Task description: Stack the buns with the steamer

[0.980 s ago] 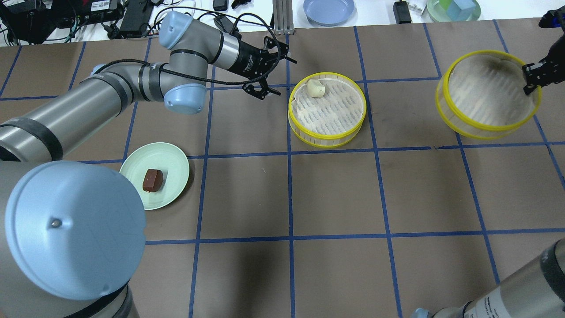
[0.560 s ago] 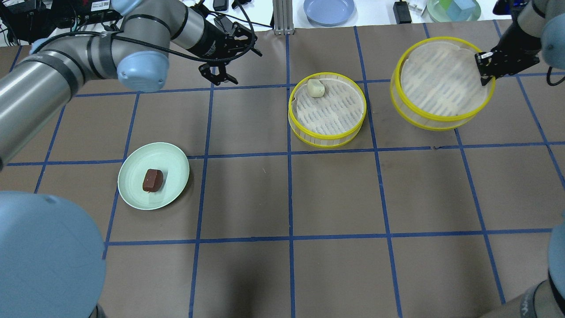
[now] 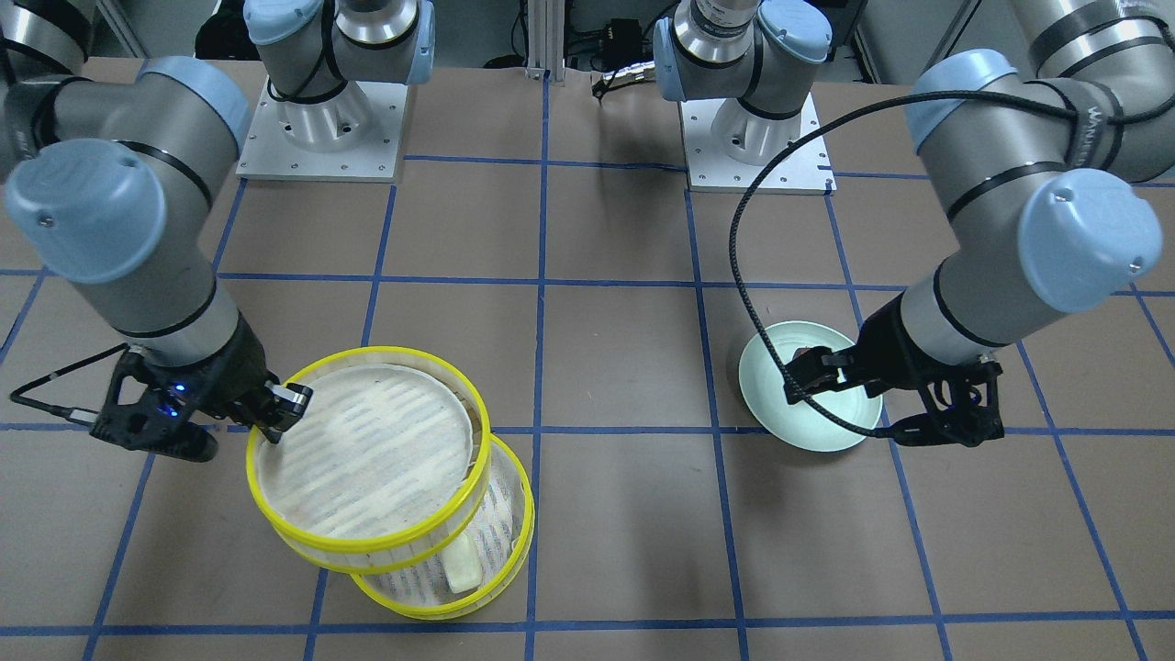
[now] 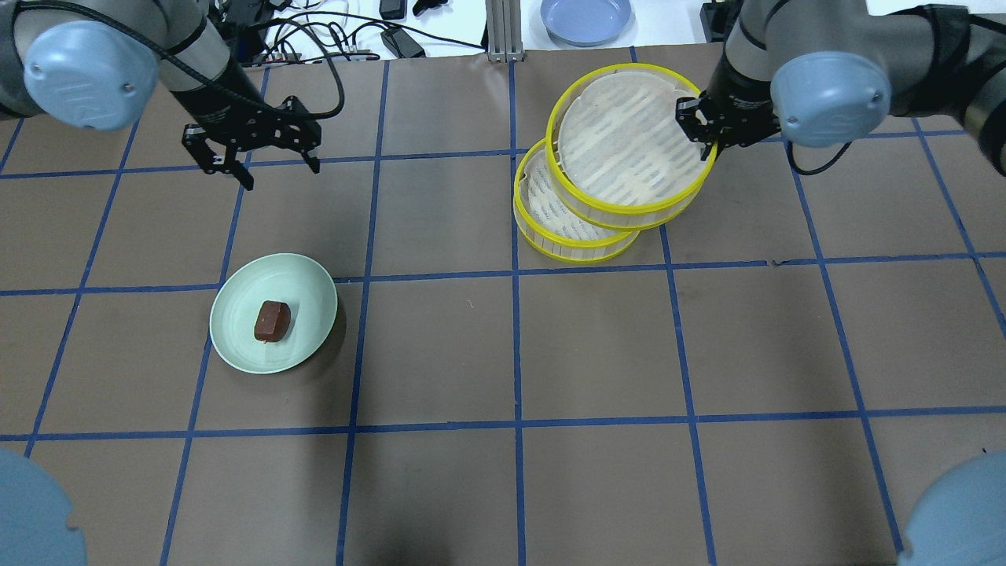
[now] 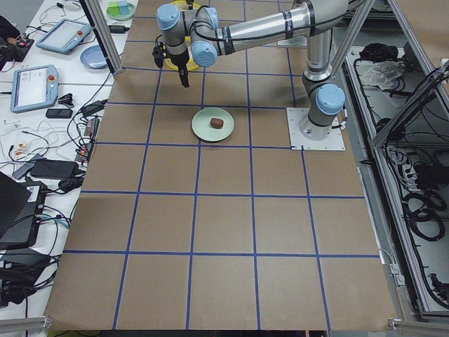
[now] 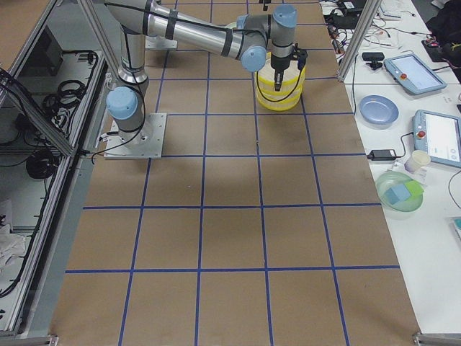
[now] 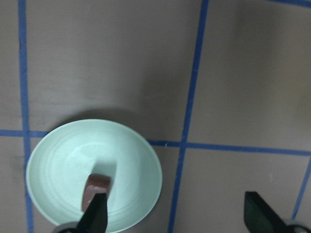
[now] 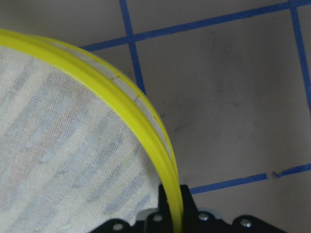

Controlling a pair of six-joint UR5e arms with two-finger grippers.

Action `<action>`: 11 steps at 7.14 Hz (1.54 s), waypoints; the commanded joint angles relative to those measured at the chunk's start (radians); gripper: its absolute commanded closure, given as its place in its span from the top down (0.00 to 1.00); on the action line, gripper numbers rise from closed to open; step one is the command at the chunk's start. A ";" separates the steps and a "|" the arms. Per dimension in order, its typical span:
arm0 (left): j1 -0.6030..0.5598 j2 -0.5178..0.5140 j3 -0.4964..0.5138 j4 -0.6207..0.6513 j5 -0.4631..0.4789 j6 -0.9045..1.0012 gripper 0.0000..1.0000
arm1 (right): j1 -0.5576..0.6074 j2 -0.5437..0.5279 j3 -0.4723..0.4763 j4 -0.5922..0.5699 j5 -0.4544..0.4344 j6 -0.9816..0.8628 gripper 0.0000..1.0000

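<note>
My right gripper (image 4: 695, 118) is shut on the rim of the upper steamer tray (image 4: 629, 134) and holds it tilted, partly over the lower steamer tray (image 4: 566, 244), offset to the far right. The wrist view shows the jaws clamped on the yellow rim (image 8: 167, 160). The cream bun (image 3: 464, 562) lies in the lower tray (image 3: 500, 542); it is hidden in the overhead view. The brown bun (image 4: 272, 321) lies on the pale-green plate (image 4: 302, 287). My left gripper (image 4: 251, 157) is open and empty, high above the plate; its wrist view shows the bun (image 7: 97, 187) below.
A blue plate (image 4: 585, 17), cables and electronics lie past the table's far edge. A green bowl with a cube (image 6: 398, 191) and tablets sit on the side bench. Blue tape lines grid the brown table.
My right gripper has carried the upper tray leftward until it overlaps the lower tray, hiding the cream bun from above. My left arm has swung left, away from the trays, to above the plate.
</note>
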 commanded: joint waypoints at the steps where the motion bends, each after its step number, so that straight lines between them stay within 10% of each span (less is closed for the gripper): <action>1: 0.074 0.017 -0.064 -0.092 0.050 0.214 1.00 | 0.036 0.063 -0.004 -0.007 0.005 0.091 0.00; 4: 0.085 -0.024 -0.322 0.168 0.053 0.320 1.00 | 0.055 0.118 -0.009 -0.073 0.007 0.149 0.00; 8: 0.085 -0.096 -0.344 0.171 0.125 0.371 1.00 | 0.058 0.143 -0.013 -0.108 0.005 0.139 0.00; 9: 0.085 -0.107 -0.344 0.175 0.116 0.369 0.85 | 0.056 0.143 -0.013 -0.108 0.003 0.136 0.00; 11: 0.085 -0.130 -0.338 0.193 0.124 0.359 0.06 | 0.053 0.145 -0.013 -0.108 -0.001 0.137 0.00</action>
